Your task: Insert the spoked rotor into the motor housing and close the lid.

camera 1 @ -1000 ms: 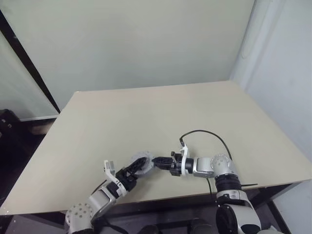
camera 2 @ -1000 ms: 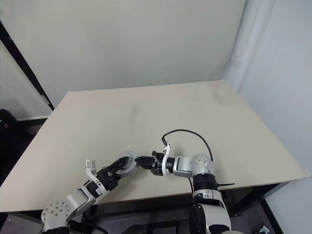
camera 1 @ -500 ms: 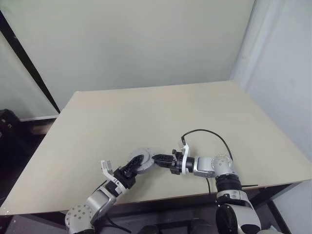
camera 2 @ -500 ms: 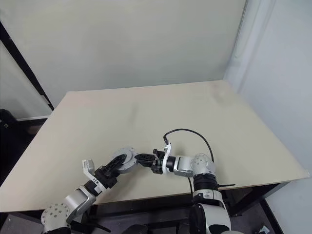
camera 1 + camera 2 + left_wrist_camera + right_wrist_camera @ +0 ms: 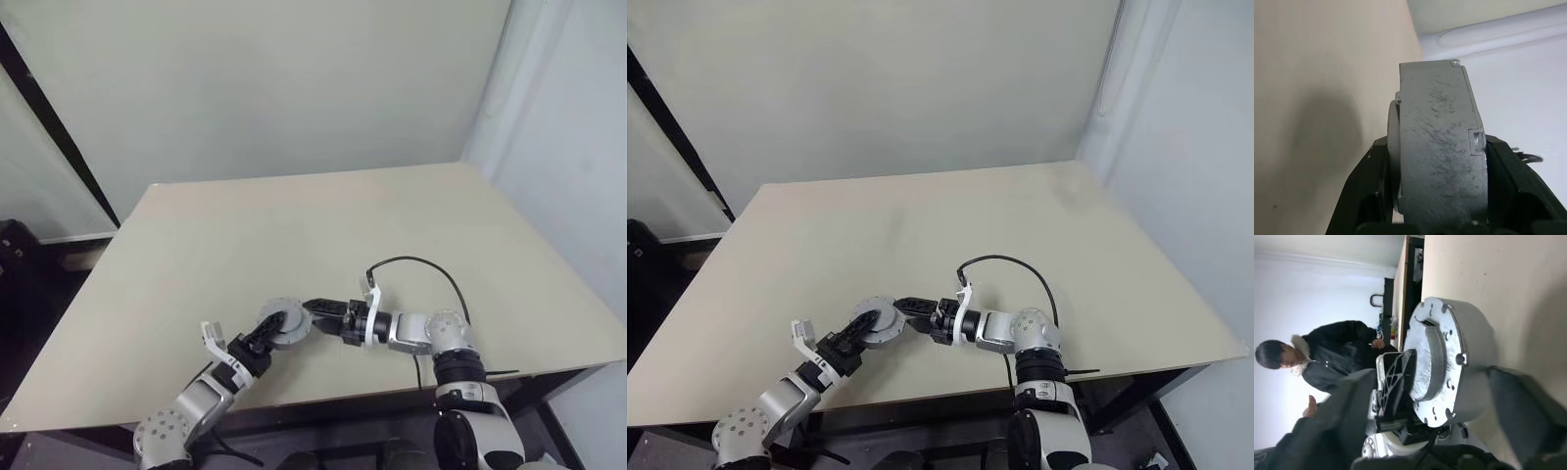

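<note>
The big beige wooden table (image 5: 323, 235) spreads under me. At its six o'clock edge my left gripper (image 5: 263, 341) pinches the round grey speckled metal motor assembly (image 5: 284, 321) by its sides, lid facing out. From three o'clock my right gripper (image 5: 315, 311) stands spread wide beside it.

Beige table (image 5: 294, 225), pale walls (image 5: 265, 78)
</note>
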You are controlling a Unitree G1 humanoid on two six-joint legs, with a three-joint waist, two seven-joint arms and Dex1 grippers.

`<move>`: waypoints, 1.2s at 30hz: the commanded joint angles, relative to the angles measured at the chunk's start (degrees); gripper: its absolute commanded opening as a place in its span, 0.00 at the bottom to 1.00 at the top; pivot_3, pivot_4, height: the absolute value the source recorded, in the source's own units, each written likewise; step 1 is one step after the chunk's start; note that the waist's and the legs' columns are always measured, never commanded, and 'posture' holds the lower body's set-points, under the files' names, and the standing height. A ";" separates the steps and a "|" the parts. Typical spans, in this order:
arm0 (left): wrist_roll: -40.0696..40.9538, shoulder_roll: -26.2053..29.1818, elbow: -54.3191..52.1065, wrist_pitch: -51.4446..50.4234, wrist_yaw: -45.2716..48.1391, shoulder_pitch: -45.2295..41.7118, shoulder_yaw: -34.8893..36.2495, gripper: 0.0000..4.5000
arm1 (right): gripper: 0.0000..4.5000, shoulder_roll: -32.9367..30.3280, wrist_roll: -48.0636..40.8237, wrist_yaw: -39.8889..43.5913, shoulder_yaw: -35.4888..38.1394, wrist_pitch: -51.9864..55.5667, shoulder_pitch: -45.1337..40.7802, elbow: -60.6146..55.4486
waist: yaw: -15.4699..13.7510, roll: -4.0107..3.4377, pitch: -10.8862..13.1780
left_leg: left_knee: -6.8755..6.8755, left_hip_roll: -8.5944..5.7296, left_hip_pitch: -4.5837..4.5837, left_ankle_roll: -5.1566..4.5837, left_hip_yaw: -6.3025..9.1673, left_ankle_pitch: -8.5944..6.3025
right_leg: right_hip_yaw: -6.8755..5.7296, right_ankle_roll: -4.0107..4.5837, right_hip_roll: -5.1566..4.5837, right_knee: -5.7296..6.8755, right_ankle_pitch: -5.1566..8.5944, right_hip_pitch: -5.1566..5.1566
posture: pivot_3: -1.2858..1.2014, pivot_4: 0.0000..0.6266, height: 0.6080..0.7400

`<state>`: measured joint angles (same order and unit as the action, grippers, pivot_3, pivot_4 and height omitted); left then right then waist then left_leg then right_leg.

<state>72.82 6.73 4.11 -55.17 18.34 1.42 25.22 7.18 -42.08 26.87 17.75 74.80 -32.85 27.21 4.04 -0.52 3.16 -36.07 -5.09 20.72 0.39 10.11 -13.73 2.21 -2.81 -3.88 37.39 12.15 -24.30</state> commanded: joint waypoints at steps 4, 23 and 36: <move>1.09 -0.48 -3.41 1.95 0.72 -0.80 0.43 0.44 | 1.00 0.26 -0.56 -0.77 -0.17 -1.57 -0.86 -1.51 | 0.00 0.00 0.00 | 0.00 0.00 0.00 0.00 -0.02 0.00 | 0.03 0.00 -0.03 -0.01 0.00 0.00 | 0.52 0.00 1.00; -31.73 10.47 0.89 35.55 -6.01 -7.06 4.03 0.44 | 1.00 -13.62 29.97 14.49 -38.71 -50.78 9.09 -17.28 | -1.12 0.53 -0.02 | -0.01 -0.02 -0.01 0.15 0.00 -0.05 | -0.02 -0.01 0.01 -0.03 0.00 0.00 | 0.52 0.00 1.00; -37.78 11.54 11.97 38.70 -1.02 -12.18 1.52 0.44 | 1.00 -14.43 35.84 14.11 -40.13 -56.47 10.40 -15.94 | -2.04 1.18 -0.10 | -0.07 -0.04 -0.02 0.08 0.07 -0.02 | -0.05 0.01 0.01 -0.02 -0.02 0.05 | 0.52 0.00 1.00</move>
<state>35.01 17.69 17.33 -19.02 16.15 -8.39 26.17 -7.49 -6.66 41.01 -22.39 19.80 -21.88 12.47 2.01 0.66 3.06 -36.14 -5.12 20.69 0.48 10.17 -13.75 2.17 -2.80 -3.87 37.39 12.13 -24.24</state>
